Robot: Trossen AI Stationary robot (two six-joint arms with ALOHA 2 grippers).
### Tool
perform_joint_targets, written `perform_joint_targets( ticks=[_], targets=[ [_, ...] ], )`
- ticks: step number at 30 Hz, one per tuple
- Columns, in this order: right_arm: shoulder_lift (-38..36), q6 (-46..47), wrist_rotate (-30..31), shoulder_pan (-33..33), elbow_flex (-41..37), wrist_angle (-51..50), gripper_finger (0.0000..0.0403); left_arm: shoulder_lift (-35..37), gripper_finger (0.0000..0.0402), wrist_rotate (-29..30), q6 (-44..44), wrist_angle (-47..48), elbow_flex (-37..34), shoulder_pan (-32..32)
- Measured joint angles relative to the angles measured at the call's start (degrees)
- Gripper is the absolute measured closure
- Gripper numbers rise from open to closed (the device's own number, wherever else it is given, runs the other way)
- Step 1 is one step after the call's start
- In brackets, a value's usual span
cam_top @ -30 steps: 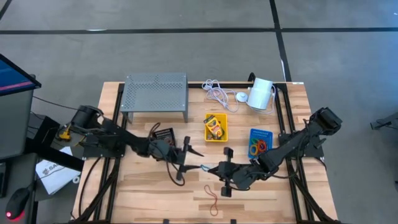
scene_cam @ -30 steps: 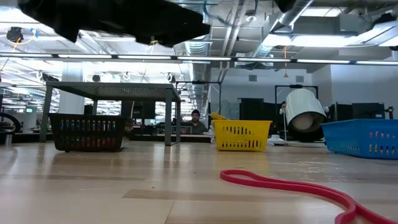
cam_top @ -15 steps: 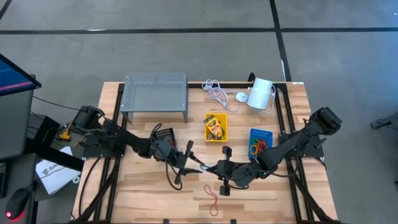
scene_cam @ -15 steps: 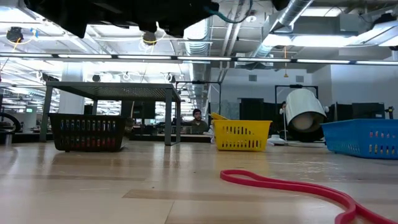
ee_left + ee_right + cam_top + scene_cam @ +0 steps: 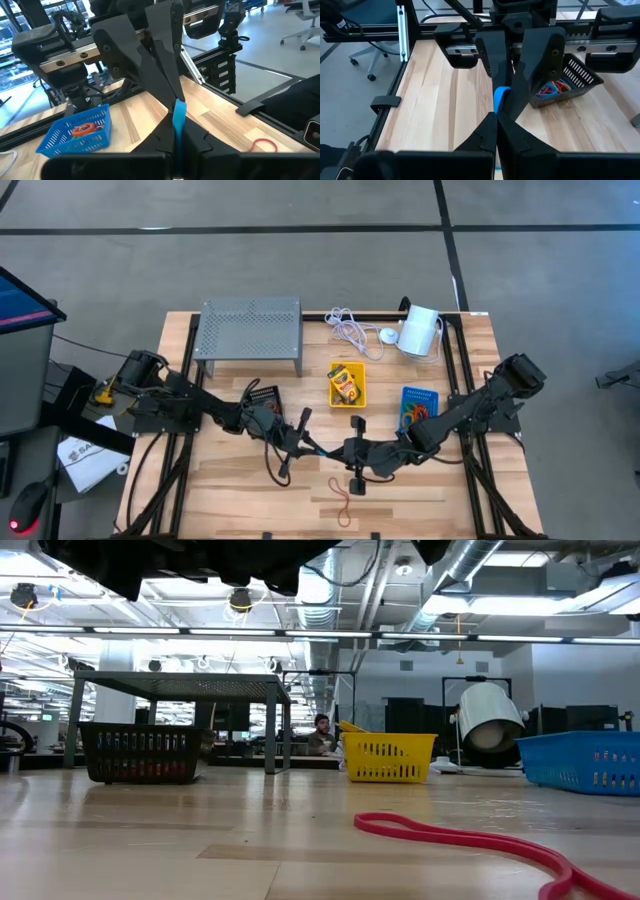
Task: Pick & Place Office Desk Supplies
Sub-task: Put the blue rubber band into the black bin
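A: Where is the blue band?

B: Mid-table, up off the wood. The blue rubber band (image 5: 178, 116) runs between the two grippers, which meet tip to tip. The left gripper (image 5: 312, 448) is clenched on one end and the right gripper (image 5: 345, 453) is clamped on the other.

A: Both really gripping it?

B: Each wrist view shows the band pinched between closed fingers, though the overhead view shows only a thin blue sliver there.

A: And the rest?

B: A red rubber band (image 5: 342, 501) lies near the table's near edge, apart from both. The black bin (image 5: 264, 395) sits far-left, the yellow bin (image 5: 347, 383) centre, the blue bin (image 5: 417, 407) right.
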State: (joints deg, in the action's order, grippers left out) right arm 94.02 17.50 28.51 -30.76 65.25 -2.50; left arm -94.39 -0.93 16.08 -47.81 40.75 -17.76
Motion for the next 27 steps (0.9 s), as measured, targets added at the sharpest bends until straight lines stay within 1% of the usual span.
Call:
perform_joint_targets(
  ticks=[5, 8, 12, 16, 18, 21, 24, 27],
  targets=[
    [0.0, 0.8, 0.0, 0.0, 0.0, 0.0, 0.0398, 0.0, 0.0401, 0.0, 0.0, 0.0, 0.0, 0.0],
    [0.0, 1.9, -0.1, 0.6, 0.0, -0.3, 0.0378, 0.0, 0.0401, 0.0, 0.0, 0.0, 0.0, 0.0],
    [0.0, 2.5, -1.9, 1.5, 0.0, -0.4, 0.0329, 0.0, 0.0401, 0.2, 0.0, 0.3, 0.0, 0.1],
    [-0.1, 3.5, -5.3, 2.2, 0.0, -0.4, 0.0263, 0.0, 0.0401, 2.2, -1.1, 1.0, 0.0, 0.1],
    [-0.1, 3.9, -5.0, 2.4, 0.0, -0.2, 0.023, 0.0, 0.0401, 3.1, -1.6, 1.3, 0.0, 0.1],
    [-0.1, 6.4, -2.1, 3.1, 0.0, 0.1, 0.0189, 0.0, 0.0401, 4.3, -1.9, 2.3, 0.0, 0.2],
    [-0.1, 7.2, -0.1, 3.7, 0.0, 0.2, 0.0166, 0.0, 0.0401, 6.1, -3.5, 2.8, 0.0, 0.2],
    [-0.1, 7.1, 0.1, 3.7, 0.0, 0.4, 0.0162, 0.0, 0.0401, 8.2, -4.8, 2.8, 0.0, 0.2]
  ],
)
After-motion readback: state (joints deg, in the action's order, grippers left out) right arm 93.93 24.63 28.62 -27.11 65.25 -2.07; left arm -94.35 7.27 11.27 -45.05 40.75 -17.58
